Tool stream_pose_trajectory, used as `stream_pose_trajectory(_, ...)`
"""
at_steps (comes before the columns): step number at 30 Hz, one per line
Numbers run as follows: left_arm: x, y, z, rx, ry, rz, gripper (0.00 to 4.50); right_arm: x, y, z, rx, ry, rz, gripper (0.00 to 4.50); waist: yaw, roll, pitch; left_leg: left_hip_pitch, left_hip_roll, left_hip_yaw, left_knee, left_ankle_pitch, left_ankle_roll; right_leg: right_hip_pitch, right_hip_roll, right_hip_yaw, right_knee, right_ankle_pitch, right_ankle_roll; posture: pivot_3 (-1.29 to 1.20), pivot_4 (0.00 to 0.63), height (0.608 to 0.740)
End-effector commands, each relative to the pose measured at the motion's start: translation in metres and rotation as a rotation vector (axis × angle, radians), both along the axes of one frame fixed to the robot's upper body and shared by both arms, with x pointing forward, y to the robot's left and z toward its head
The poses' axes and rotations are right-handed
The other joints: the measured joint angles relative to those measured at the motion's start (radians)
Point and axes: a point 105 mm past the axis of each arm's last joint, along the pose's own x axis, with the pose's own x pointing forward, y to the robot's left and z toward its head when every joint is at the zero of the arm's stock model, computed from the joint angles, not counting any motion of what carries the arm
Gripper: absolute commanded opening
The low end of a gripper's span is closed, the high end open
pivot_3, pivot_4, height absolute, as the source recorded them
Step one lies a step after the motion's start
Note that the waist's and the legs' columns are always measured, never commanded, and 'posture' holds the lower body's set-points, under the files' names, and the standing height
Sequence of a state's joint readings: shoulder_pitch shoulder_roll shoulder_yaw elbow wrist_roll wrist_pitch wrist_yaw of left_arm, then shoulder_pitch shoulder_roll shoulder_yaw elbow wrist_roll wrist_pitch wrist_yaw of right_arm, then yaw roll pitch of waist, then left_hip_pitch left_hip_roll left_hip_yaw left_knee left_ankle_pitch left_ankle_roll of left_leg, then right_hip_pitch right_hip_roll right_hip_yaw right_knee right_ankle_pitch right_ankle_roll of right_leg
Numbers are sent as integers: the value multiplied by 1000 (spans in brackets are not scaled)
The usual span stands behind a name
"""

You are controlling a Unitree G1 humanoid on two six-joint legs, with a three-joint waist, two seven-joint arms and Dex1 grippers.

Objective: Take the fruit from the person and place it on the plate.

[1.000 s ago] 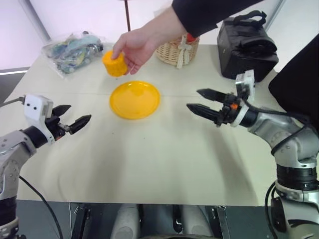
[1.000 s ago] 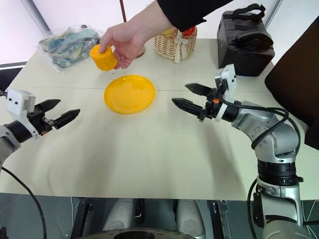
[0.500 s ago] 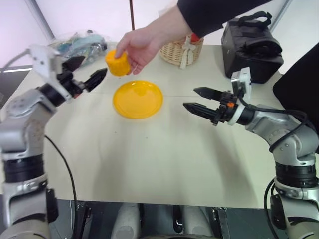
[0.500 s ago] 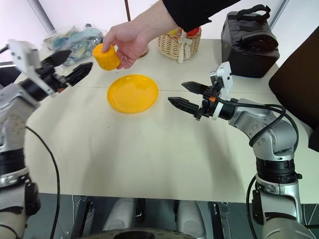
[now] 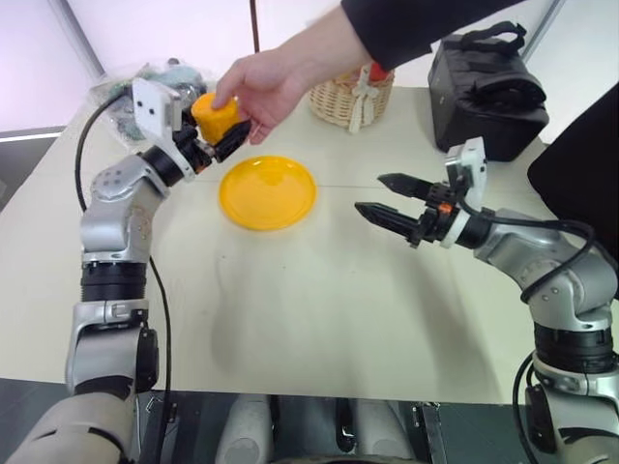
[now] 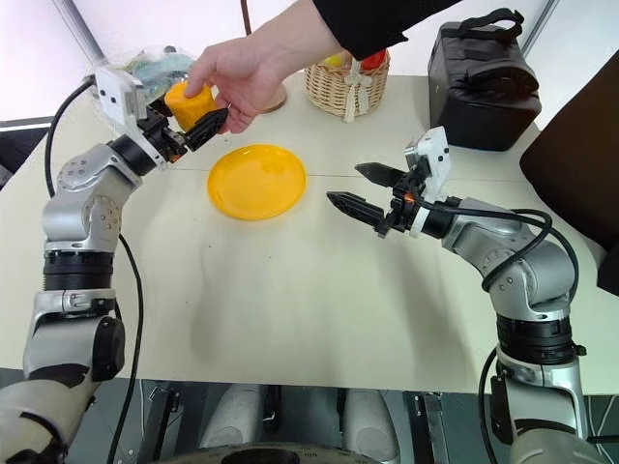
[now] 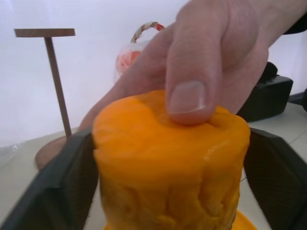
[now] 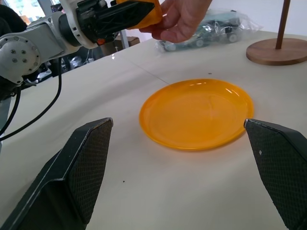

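- The fruit [image 5: 215, 116] is held in the air above the worktop [image 5: 319, 300], beyond the far-left edge of the plate [image 5: 268, 192].
- The person's hand [image 5: 263, 85] grips the fruit from above; in the left wrist view a fingertip presses on its top face.
- The left claw [image 5: 218, 138] is open around the fruit, with one black finger [image 7: 57, 187] on each side of it. The fruit is thus held by the hand only, not yet by the left claw.
- The right claw [image 5: 387, 198] hovers above the worktop, to the right of the plate and well apart from it. Its fingers are spread wide and hold nothing.
- The plate lies flat on the worktop, with nothing on it.
- A wicker basket [image 5: 350, 97] with red and orange contents stands at the far side of the worktop, behind the hand.
- A black bag [image 5: 484, 92] stands at the far right corner.
- A clear plastic bag [image 6: 145, 68] of mixed items lies at the far left, behind the left claw.
- A wooden stand [image 8: 280, 45] with a round base rises near the basket.
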State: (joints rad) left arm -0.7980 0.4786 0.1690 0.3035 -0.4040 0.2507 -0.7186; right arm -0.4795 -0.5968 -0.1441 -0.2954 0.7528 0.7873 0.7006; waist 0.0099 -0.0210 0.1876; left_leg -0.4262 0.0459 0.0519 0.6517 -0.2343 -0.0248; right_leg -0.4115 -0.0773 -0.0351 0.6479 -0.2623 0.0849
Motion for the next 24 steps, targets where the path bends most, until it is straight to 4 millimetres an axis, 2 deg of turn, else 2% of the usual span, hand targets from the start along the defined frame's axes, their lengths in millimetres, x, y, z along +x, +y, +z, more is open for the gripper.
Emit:
stream_pose_trajectory(1, -4, -7, 18, 15, -71, -27, 2539, -6, -1, 15, 9, -68, 0, 4500, 0, 0, 0, 0, 0, 0, 0, 0, 0, 0, 0, 0, 0, 0, 0, 0, 150, 740)
stream_pose_trajectory(8, -1, -2, 15, 17, -51, 5, 2534, -5, -1, 14, 8, -64, -4, 4500, 0, 0, 0, 0, 0, 0, 0, 0, 0, 0, 0, 0, 0, 0, 0, 0, 150, 740)
stream_pose_trajectory(10, 0, -9, 0, 51, -9, -10, 2534, -4, -1, 12, 7, -58, -2, 4500, 0, 0, 0, 0, 0, 0, 0, 0, 0, 0, 0, 0, 0, 0, 0, 0, 150, 740)
stream_pose_trajectory(12, 4, -18, -26, 83, 35, -18, 2534, -3, 1, 10, 9, -48, 4, 4500, 2, 0, 0, 0, 0, 0, 0, 0, 0, 0, 0, 0, 0, 0, 0, 0, 150, 740)
stream_pose_trajectory(17, 23, -31, -67, 101, 41, 89, 2534, -1, 3, 4, 12, -37, -1, 4500, 3, 0, 0, 0, 0, 0, 1, 0, 0, 1, 0, 0, 0, 0, 0, 0, 150, 740)
stream_pose_trajectory(19, 29, -34, -79, 117, 45, 129, 2534, -1, 3, 3, 7, -34, -6, 4500, 3, 0, 0, 0, 0, 0, 1, 0, 0, 0, 0, 0, 0, 0, 0, 0, 150, 740)
stream_pose_trajectory(24, 39, -42, -92, 93, 53, 167, 2534, -3, 0, 1, -5, -32, -20, 4500, 3, 0, 0, -1, 0, 0, 1, 0, 0, 0, 0, -1, 0, 0, 0, 0, 150, 740)
